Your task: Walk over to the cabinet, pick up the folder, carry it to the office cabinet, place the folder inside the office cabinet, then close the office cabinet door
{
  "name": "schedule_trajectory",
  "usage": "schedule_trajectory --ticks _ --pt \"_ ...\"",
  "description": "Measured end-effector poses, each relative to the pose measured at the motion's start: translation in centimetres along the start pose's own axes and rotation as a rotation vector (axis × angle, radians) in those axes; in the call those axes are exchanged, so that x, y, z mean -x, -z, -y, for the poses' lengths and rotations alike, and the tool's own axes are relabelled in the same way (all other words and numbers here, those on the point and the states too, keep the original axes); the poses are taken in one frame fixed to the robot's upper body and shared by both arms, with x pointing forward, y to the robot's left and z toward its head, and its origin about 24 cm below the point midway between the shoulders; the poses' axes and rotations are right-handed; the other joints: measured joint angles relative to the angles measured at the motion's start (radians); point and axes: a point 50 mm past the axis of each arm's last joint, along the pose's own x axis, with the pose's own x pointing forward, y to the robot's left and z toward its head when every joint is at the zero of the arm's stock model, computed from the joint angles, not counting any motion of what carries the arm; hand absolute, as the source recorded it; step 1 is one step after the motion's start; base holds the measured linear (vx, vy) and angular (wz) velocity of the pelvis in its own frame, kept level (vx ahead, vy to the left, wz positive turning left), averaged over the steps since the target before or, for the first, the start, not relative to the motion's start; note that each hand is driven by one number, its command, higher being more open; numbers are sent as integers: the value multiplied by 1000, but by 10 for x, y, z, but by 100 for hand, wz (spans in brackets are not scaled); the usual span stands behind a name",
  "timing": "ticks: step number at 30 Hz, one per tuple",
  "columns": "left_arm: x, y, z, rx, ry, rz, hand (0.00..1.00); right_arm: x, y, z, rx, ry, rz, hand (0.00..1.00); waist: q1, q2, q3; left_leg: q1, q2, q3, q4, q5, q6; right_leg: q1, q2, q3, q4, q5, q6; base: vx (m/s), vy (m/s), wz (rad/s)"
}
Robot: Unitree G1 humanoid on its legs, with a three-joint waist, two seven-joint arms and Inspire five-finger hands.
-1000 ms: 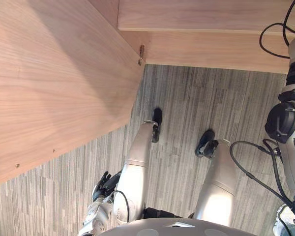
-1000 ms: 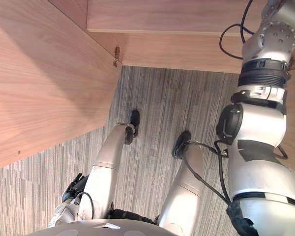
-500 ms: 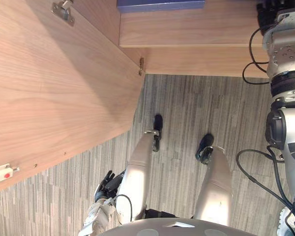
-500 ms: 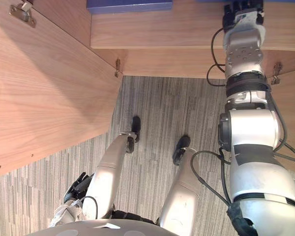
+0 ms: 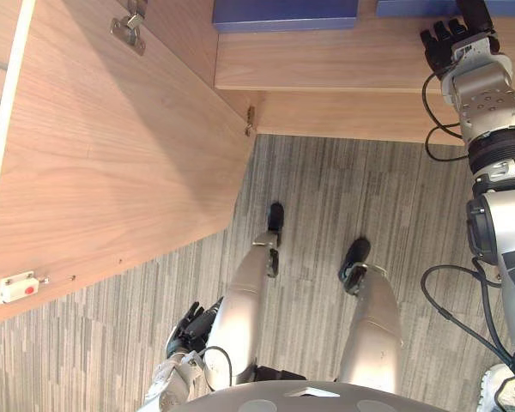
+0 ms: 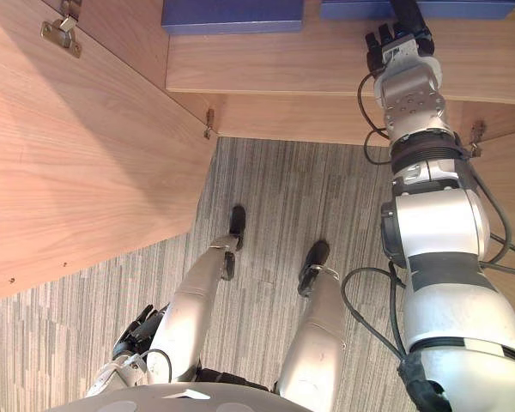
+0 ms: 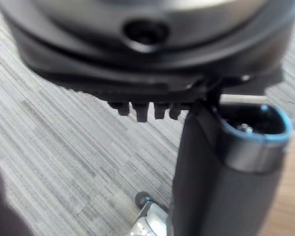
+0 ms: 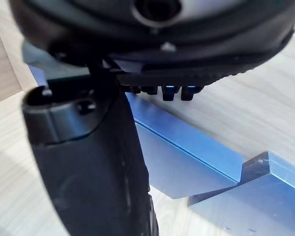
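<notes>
As it lies flat on the pale wood shelf [image 5: 326, 64], the blue folder [image 6: 463, 9] shows as a thin smooth rectangle, with its long edge along the shelf front. The right hand [image 5: 453, 43] is at its near edge, open. A second folder [image 5: 283, 13] lies apart. The left hand [image 5: 191, 324] hangs with loose fingers.

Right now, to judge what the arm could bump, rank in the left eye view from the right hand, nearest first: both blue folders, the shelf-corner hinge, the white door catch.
From the right hand:
1. right blue folder, just beyond it.
2. left blue folder, leftward on the shelf.
3. hinge, at the shelf corner.
4. white catch, low on the door.
</notes>
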Motion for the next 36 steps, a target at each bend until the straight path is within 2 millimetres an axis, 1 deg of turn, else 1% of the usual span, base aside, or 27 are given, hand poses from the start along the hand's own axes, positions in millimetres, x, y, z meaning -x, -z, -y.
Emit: schedule_trajectory --ticks 2,5,7,8,9,10,12,14,15,16,18,23,26,29,31,33,35,36 --pt "0 1 0 1 1 -1 100 -1 1 4 6 13 -8 100 2 0 0 20 -1 -1 -26 12 -2 13 1 -4 -10 2 -1 20 -39 3" --pt "4 4 -3 4 4 -5 100 -1 7 10 163 26 -24 100 1 -3 -7 48 -2 -2 -79 34 -5 28 3 -13 -32 6 -3 23 -41 2" --pt "6 7 -5 1 0 -13 100 -2 9 24 491 36 -45 100 1 -8 -21 63 -4 -4 -119 52 -8 33 3 -20 -45 9 -4 35 -36 5" --pt "6 8 -6 -1 0 -16 100 -2 10 29 583 35 -55 100 0 -7 -27 65 -4 -7 -128 57 -8 36 3 -26 -51 10 -4 42 -37 11" --pt "7 7 -7 -3 -3 -16 100 -2 9 39 771 36 -69 100 1 -10 -34 78 -6 -13 -149 68 -10 47 2 -33 -59 10 -4 41 -32 12" --pt "7 8 -8 -5 -3 -17 100 -1 9 43 845 37 -79 100 0 -13 -37 88 -7 -15 -162 74 -10 55 2 -36 -64 10 -4 57 -42 11" --pt "13 12 -14 -32 -4 -25 100 0 18 59 1068 25 -141 100 1 -29 -71 121 -11 -18 -215 92 -14 74 2 -45 -84 10 -4 81 -46 7" --pt "15 13 -17 -40 -8 -29 100 2 24 71 1150 26 -187 100 2 -33 -97 140 -12 -24 -246 102 -15 94 2 -58 -101 10 -4 84 -28 9" --pt "16 14 -18 -40 -8 -32 100 3 25 75 1158 31 -202 100 3 -36 -98 155 -13 -24 -258 105 -14 105 2 -59 -106 10 -4 78 -24 7" --pt "18 16 -20 -40 -7 -35 100 3 26 79 1159 40 -222 100 7 -39 -112 157 -14 -24 -265 106 -14 108 2 -60 -114 11 -3 70 -19 2" --pt "18 17 -21 -41 -8 -38 100 4 27 86 1160 53 -241 100 11 -39 -115 182 -16 -22 -286 110 -14 128 2 -62 -129 13 1 71 -18 -1" --pt "19 18 -22 -40 -11 -41 100 5 28 92 1157 58 -274 100 18 -42 -116 218 -16 -13 -324 118 -13 155 5 -60 -155 18 8 47 -20 -4" --pt "20 17 -24 -34 -16 -38 100 6 29 94 1164 48 -296 100 19 -54 -124 231 -14 -9 -350 125 -12 163 11 -61 -174 25 11 49 -27 -4" --pt "21 18 -25 -30 -14 -37 100 6 30 95 1296 20 -327 100 18 -60 -127 242 -13 -6 -361 126 -11 178 14 -62 -197 33 15 61 -25 -4" --pt "21 17 -25 -28 -9 -35 100 7 32 95 1485 -25 -348 100 12 -63 -127 257 -9 -5 -370 127 -10 201 21 -67 -224 44 18 50 -20 -4" --pt "21 17 -27 -32 -14 -30 100 9 37 98 1590 -83 -367 100 12 -73 -133 261 -6 -1 -374 127 -10 209 25 -68 -237 48 19 40 -19 -4" --pt "21 16 -28 -51 -15 -27 100 12 41 103 1630 -115 -378 100 11 -76 -132 275 0 1 -384 128 -10 225 33 -70 -256 57 19 39 -21 -6" --pt "22 16 -28 -52 -16 -29 100 13 45 109 1631 -120 -395 100 12 -77 -132 289 3 5 -387 128 -10 244 38 -71 -273 64 20 36 -18 -8"
